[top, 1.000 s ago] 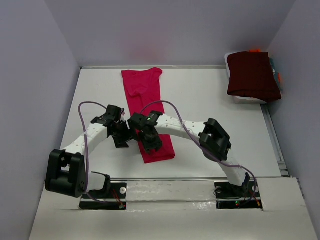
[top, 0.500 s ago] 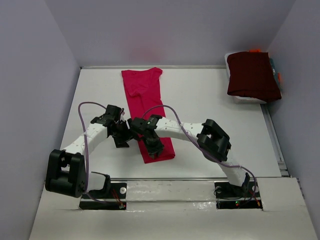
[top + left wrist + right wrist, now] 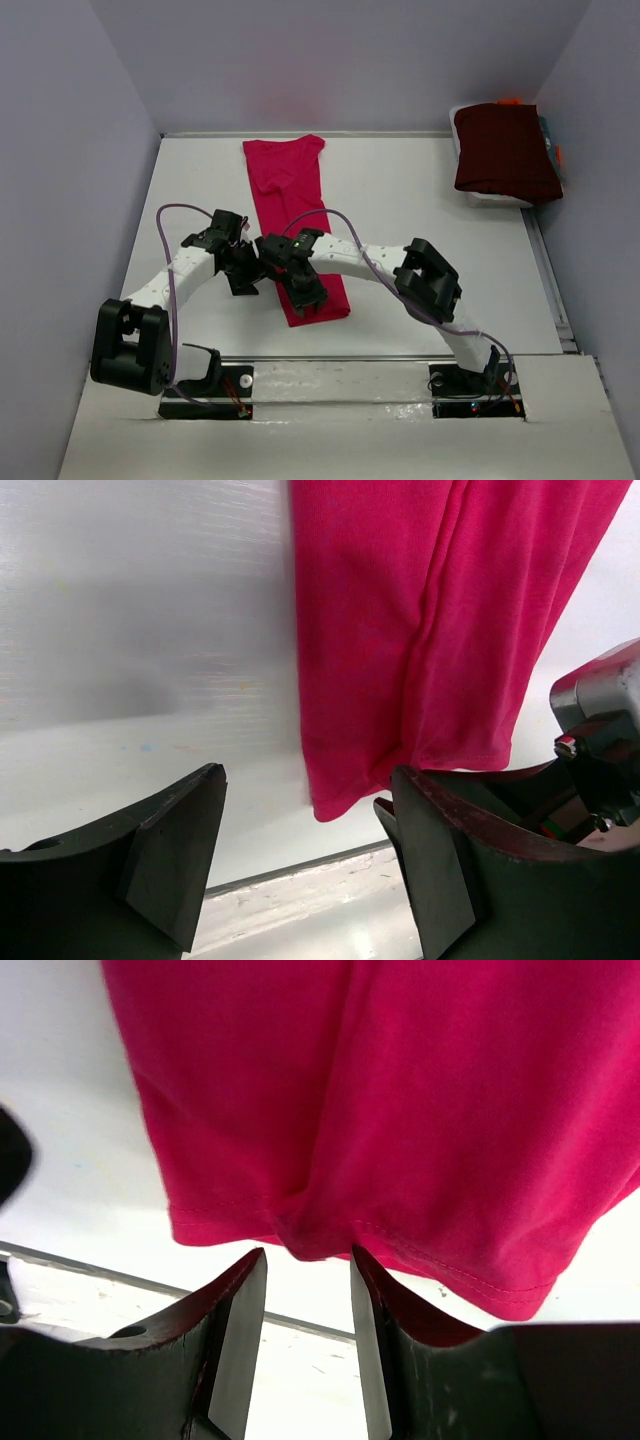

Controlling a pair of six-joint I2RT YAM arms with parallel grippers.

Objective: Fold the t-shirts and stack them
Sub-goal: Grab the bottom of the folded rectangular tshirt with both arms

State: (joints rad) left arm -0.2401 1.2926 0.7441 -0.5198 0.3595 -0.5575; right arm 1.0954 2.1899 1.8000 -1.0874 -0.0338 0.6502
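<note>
Across the white table in the overhead view, a bright crimson-pink cloth t-shirt, folded into a long narrow strip, runs from 12 o'clock down toward 6 o'clock, a little left of centre. Its near end lies under the two arms. The left gripper sits just beside the strip's 9 o'clock edge, and the right gripper hangs over the strip's near end. At 2 o'clock, well apart, a dark maroon folded t-shirt rests on a pale container. From the left wrist, the left gripper has its jaws spread wide and holds nothing. The pink strip's near left corner lies between the fingertips on the bare table, and the cloth stretches away toward 1 o'clock. The right gripper's body shows at 3 o'clock. From the right wrist, the right gripper has its jaws parted by a modest gap, with white table visible between them. The stitched hem puckers right at the tips toward 12 o'clock, but the fingers are not clamped on it.
</note>
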